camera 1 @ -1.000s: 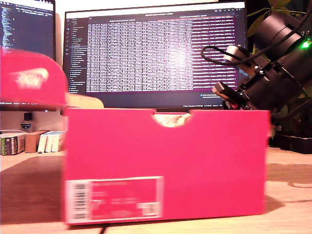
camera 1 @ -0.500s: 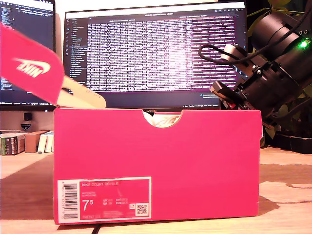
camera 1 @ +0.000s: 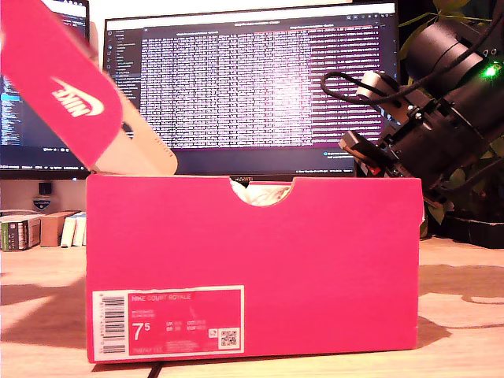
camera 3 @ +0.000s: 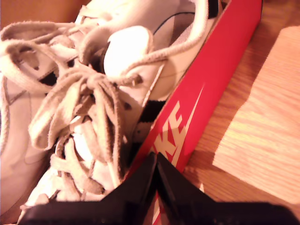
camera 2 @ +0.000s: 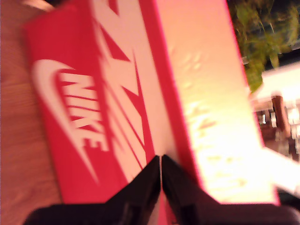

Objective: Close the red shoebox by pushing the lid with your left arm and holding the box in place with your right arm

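My first gripper (camera 2: 160,164), its two black tips pressed together with nothing between them, sits against the lid (camera 2: 140,93) of the red shoebox (camera 1: 252,268), near the lid's edge. My second gripper (camera 3: 154,161), likewise clenched on nothing, bears on the top rim of the box's long side wall (camera 3: 206,93), just beside the white shoes (camera 3: 93,93) and their loose laces.

In the exterior view the lid stands raised and tilted above the box's corner on that view's left, its pale underside showing. The box rests flat on the worktop (camera 1: 465,307), label end toward the camera. A black arm (camera 1: 441,102) reaches in behind the box at that view's right.

Judged risks: the lid is pushed through a small contact near its edge, so the tips could slip off and let it fall back open. A push aimed too level would likely slide the whole box along the worktop if the hold on the wall gives way. Laces or a shoe tongue standing above the rim could stop the lid from seating. The gripper on the wall may itself get caught under the descending lid.

The worktop is light wood grain. Behind the box stand two lit monitors (camera 1: 252,79), a row of small boxes (camera 1: 47,228) and a plant (camera 1: 441,16).
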Available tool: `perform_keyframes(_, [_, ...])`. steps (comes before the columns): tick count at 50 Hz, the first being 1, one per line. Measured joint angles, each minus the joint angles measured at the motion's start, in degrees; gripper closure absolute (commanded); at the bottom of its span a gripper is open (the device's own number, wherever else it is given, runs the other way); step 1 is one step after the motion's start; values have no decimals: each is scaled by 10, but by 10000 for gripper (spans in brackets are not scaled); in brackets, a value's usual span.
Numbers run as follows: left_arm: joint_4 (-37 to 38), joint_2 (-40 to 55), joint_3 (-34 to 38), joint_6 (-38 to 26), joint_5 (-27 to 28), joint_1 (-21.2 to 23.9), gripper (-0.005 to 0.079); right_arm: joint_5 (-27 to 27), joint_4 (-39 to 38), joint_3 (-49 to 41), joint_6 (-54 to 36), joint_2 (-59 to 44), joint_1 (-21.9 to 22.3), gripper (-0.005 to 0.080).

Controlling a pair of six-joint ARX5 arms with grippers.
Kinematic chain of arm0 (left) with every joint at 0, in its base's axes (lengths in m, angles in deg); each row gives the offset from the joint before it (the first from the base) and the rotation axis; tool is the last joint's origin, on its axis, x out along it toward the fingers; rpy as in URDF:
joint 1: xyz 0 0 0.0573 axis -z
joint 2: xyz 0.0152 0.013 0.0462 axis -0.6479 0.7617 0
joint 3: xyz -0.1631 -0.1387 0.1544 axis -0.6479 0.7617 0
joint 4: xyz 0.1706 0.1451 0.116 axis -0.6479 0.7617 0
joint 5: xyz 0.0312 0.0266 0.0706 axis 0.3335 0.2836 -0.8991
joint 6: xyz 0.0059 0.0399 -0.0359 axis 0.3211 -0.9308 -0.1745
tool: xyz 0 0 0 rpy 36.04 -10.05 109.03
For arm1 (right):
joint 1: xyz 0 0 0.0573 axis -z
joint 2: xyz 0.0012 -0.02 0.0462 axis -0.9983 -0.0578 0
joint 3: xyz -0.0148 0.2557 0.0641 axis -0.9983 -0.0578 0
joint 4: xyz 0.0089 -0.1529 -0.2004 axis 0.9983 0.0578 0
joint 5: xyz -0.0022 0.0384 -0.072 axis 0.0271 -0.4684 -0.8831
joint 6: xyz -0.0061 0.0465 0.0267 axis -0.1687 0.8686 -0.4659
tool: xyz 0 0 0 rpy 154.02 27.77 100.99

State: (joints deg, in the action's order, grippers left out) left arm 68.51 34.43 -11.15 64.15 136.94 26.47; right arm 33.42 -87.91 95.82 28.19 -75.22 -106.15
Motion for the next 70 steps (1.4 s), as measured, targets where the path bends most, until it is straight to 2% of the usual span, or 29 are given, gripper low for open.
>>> perform_keyframes(5, [-46,0,0,24,0,31,762,4,-2,0,0,0,8,764])
perform_keyframes(8, [-74,0,0,71,0,51,762,9,-4,1,0,0,19,764])
perform_keyframes(12, [-109,0,0,86,-5,79,762,11,-6,9,0,0,36,764])
perform_keyframes(15, [-136,0,0,121,-10,99,762,12,-3,19,0,0,50,764])
perform_keyframes(26, [-227,0,0,199,-31,165,762,29,52,88,0,0,104,764])
perform_keyframes(29, [-253,0,0,200,-36,183,762,38,69,111,0,0,117,764])
perform_keyframes(34, [-302,0,0,246,-42,214,762,43,98,150,-2,3,120,764])
perform_keyframes(37, [-336,0,0,246,-42,233,762,44,110,169,-2,8,118,764])
perform_keyframes(38, [-349,0,0,271,-42,240,762,44,115,175,-2,10,118,764])
perform_keyframes(44, [-401,0,0,288,-47,273,762,46,139,210,-5,28,115,764])
perform_keyframes(45, [-405,0,0,305,-48,277,762,49,141,216,-5,30,115,764])
perform_keyframes(60, [-396,0,0,312,-96,287,762,89,168,247,-7,50,105,764])
perform_keyframes(70, [-351,0,0,279,-144,288,762,109,232,247,-16,50,69,764])
